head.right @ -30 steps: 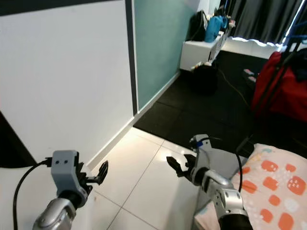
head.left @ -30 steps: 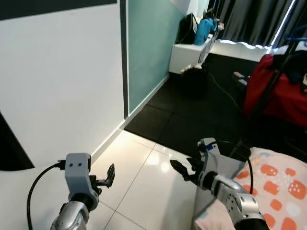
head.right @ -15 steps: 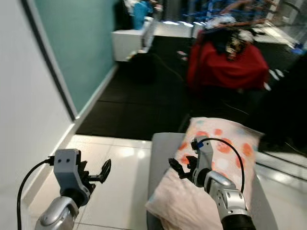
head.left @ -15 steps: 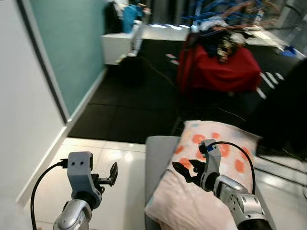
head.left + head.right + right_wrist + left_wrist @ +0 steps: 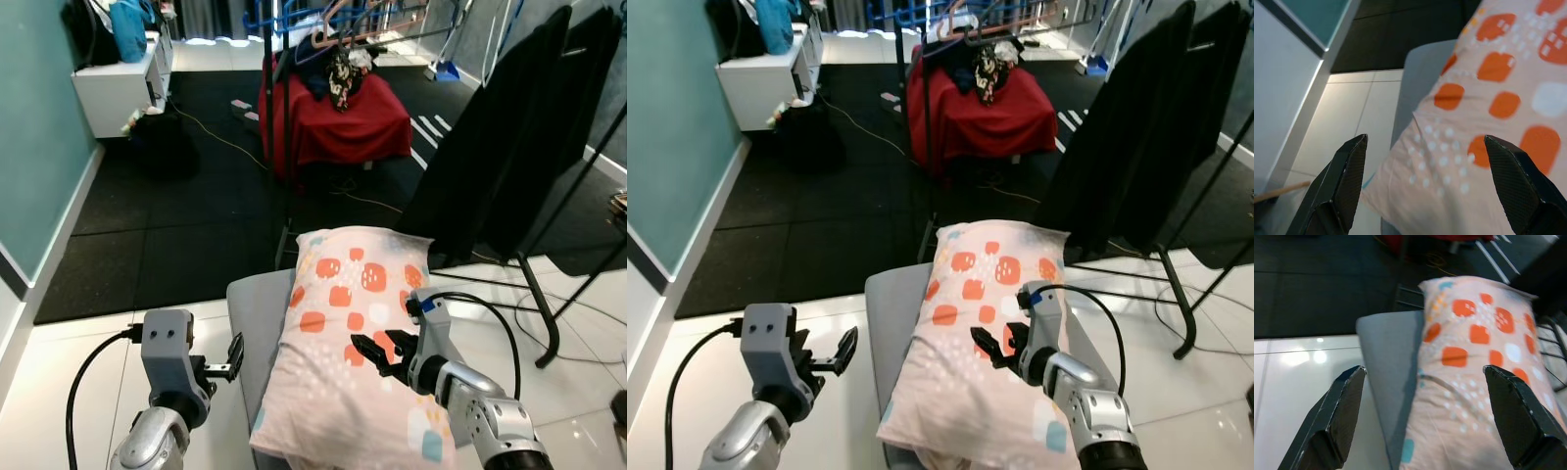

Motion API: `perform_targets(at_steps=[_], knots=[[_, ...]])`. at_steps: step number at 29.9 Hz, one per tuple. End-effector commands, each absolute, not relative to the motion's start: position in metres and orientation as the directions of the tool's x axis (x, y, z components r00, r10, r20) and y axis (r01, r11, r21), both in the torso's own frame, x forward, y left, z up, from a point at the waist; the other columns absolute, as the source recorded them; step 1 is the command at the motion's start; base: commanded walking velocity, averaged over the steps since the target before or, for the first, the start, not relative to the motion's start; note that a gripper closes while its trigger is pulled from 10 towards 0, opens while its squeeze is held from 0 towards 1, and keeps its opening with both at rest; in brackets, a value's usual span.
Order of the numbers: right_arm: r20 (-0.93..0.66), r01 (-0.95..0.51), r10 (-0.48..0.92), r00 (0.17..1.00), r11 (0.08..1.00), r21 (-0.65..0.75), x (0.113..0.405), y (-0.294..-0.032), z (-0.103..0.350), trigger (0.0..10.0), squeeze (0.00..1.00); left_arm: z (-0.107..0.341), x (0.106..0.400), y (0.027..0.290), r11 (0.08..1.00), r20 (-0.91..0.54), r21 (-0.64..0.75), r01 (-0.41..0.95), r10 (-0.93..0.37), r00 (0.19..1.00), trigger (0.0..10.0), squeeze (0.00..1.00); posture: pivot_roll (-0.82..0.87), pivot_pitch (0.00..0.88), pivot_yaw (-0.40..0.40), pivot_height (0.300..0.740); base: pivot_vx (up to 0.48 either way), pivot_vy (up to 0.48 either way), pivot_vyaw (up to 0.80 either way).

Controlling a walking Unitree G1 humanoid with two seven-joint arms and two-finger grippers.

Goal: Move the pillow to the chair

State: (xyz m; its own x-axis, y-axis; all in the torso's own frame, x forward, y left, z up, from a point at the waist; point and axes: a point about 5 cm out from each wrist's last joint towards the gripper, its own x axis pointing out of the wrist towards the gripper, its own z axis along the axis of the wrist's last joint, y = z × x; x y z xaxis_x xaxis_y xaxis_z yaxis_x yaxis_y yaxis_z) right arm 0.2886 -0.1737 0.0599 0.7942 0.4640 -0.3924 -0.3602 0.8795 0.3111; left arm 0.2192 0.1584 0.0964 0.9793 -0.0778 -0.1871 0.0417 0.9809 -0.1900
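On the far left there was a teal wall [image 5: 34, 147]. A white shelf [image 5: 116, 93] stood by it with a blue bag [image 5: 129, 27] on top. The floor [image 5: 147, 235] there was black, and nearer the robot it turned to shiny white tiles [image 5: 69, 382].

The left gripper [image 5: 231, 360] was low down on the left, over the white tiles, just beside the edge of the gray seat [image 5: 257, 299]. Its two black fingers [image 5: 1337, 416] were spread wide apart and held nothing.

In the middle lay the pillow [image 5: 348, 333]. It was pale pink with orange squares and small white dots. It rested on the gray seat and covered most of it. One end pointed away from the robot, toward the black floor.

The right gripper [image 5: 377, 354] hung over the pillow, near its middle. Its fingers [image 5: 1344, 176] were spread wide too, and nothing was in them. I could not tell if they touched the pillow.

Behind the pillow sat a piece of furniture draped with a red cloth [image 5: 338, 122], with clothes piled on it. To the right a black coat [image 5: 509, 137] hung from a rack [image 5: 549, 323]. The rack's foot stood on the white tiles.
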Motion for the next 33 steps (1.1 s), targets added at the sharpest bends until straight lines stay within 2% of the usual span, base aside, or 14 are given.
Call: perform_targets(at_steps=[1, 5, 16, 33], knots=[[-0.39, -0.356, 0.46, 0.798, 0.881, 0.31, 0.2882, -0.1759, 0.061, 10.0, 0.0, 0.0929, 0.2172, 0.1563, 0.98, -0.207, -0.195, 0.05, -0.091, 0.974, 10.0, 0.0, -0.18, 0.003, -0.05, 0.737, 0.0, 0.0, 0.0], [-0.39, -0.352, 0.458, 0.799, 0.882, 0.314, 0.2879, -0.1757, 0.0607, 10.0, 0.0, 0.0921, 0.217, 0.1566, 0.979, -0.21, -0.199, 0.052, -0.095, 0.973, 10.0, 0.0, -0.18, 0.003, -0.051, 0.737, 0.0, 0.0, 0.0], [-0.4, -0.346, 0.453, 0.796, 0.884, 0.314, 0.2878, -0.1759, 0.0601, 10.0, 0.0, 0.0933, 0.2165, 0.1572, 0.977, -0.208, -0.207, 0.046, -0.09, 0.974, 10.0, 0.0, -0.18, 0.012, -0.051, 0.737, 0.0, -0.432, 0.0], [-0.408, -0.337, 0.452, 0.794, 0.884, 0.323, 0.2888, -0.1767, 0.06, 10.0, 0.0, 0.0921, 0.2175, 0.1621, 0.979, -0.219, -0.203, 0.006, -0.052, 0.974, 10.0, 0.0, -0.18, 0.017, -0.051, 0.737, 0.0, 0.0, 0.0]])
